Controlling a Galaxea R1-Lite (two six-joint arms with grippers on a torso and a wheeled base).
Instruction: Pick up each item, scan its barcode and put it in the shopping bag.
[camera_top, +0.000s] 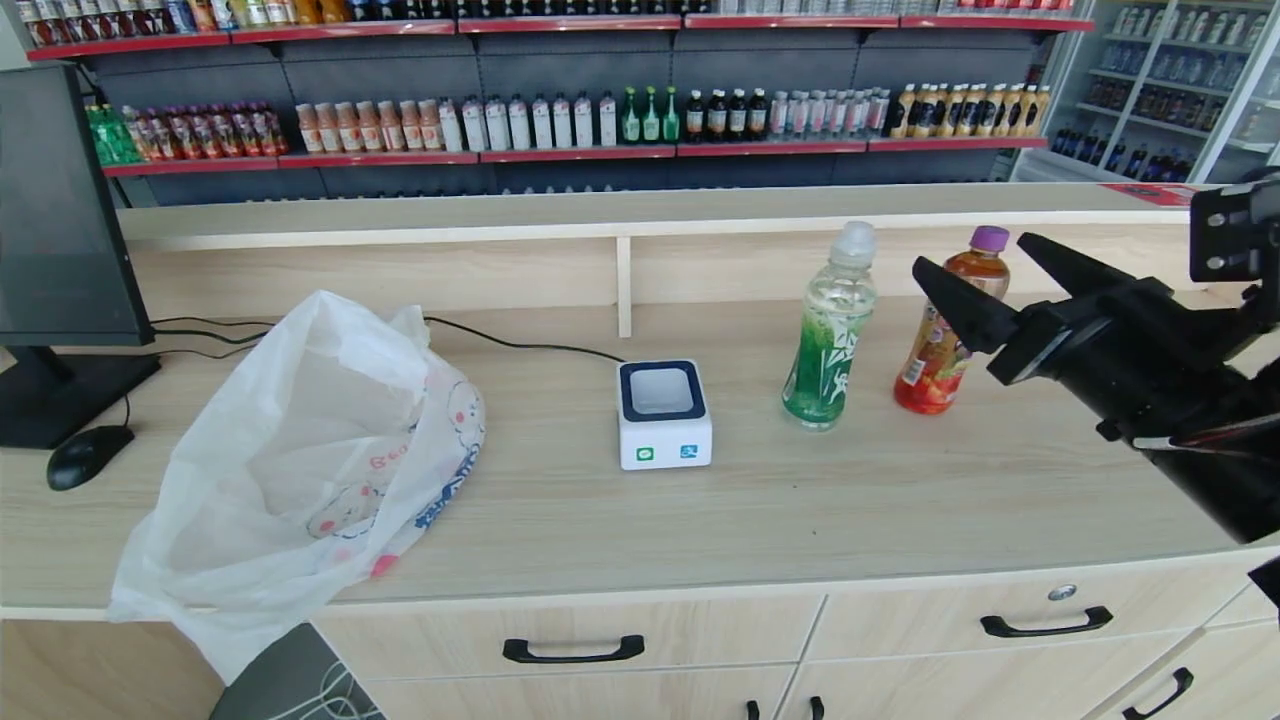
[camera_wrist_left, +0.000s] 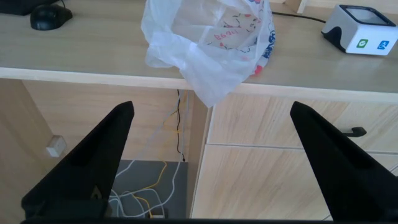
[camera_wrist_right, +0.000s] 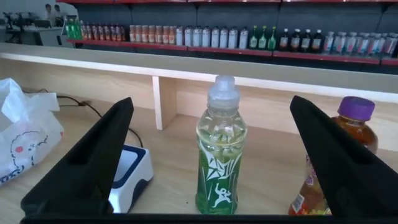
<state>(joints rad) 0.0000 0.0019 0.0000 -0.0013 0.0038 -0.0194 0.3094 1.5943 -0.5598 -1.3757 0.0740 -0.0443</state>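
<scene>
Head view takes in the whole wooden surface (camera_top: 900, 500). The white shopping bag (camera_top: 300, 450) slumps at its front left corner, its mouth facing the front and its lower part hanging over the front edge. A white scanner (camera_top: 664, 415) sits near the centre, window up. Toward the right end two bottles stand upright and just apart: a green-labelled bottle (camera_top: 830, 340) with a clear cap and, nearer the right edge, a purple-capped bottle (camera_top: 945, 330) of orange drink. The right claw (camera_top: 978, 255) hangs above the right end by the purple-capped bottle, fingers spread and holding nothing. A monitor (camera_top: 50, 200) and a mouse (camera_top: 85, 455) occupy the left end.

Right wrist view looks along the surface from that claw (camera_wrist_right: 212, 102): the green-labelled bottle (camera_wrist_right: 221, 149) stands farther off, framed between the parted fingers, with the purple-capped bottle (camera_wrist_right: 342, 155) beside it, and a corner of the scanner (camera_wrist_right: 130, 177) shows.

Left wrist view adds what lies below the front edge: the left claw (camera_wrist_left: 211, 115), fingers wide apart and empty, faces the drawers (camera_wrist_left: 280, 162) and loose wires (camera_wrist_left: 155, 186) under the surface, while the shopping bag (camera_wrist_left: 211, 43) droops over the edge above it.
</scene>
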